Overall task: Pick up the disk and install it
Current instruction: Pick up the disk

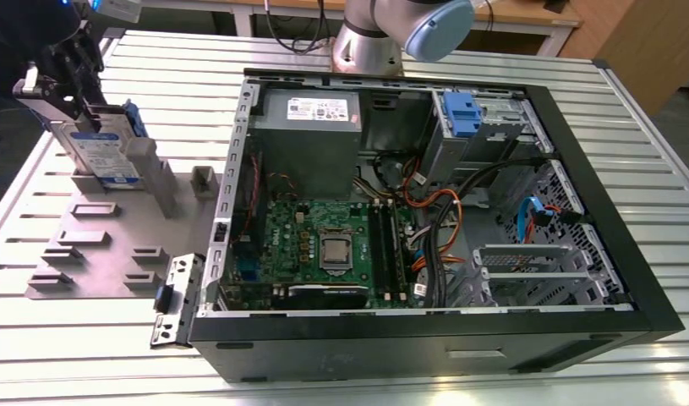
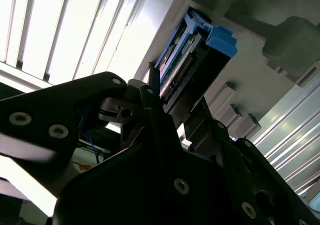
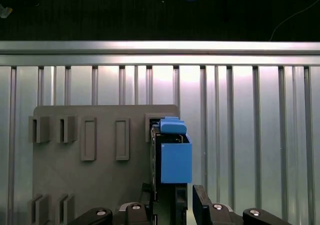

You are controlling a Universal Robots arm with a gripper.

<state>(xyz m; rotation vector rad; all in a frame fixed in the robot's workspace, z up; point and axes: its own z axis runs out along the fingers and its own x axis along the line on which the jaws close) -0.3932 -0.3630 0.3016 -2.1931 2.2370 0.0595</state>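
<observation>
Slatted table (image 1: 651,169) bears grey fixture plate (image 1: 107,247) and open computer case (image 1: 434,348).

Open computer case (image 1: 660,315) on slatted metal table (image 1: 84,359) — inside: motherboard (image 1: 321,245), grey power-supply box (image 1: 310,114), blue-tabbed drive cage (image 1: 462,114), orange cables (image 1: 434,201). Grey slotted holder plate (image 1: 107,254) just beside the case.

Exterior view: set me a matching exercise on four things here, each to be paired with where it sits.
Things:
1. disk
2. power-supply box
3. motherboard
4. blue tab

Places:
A. in the far corner of the case, toward the exterior view's right
B. upright on edge at the grey holder, outside the case
C. flat on the case floor, green
D. against the case's far wall, toward the exterior view's left

Pairs: 1-B, 2-D, 3-C, 4-A
</observation>
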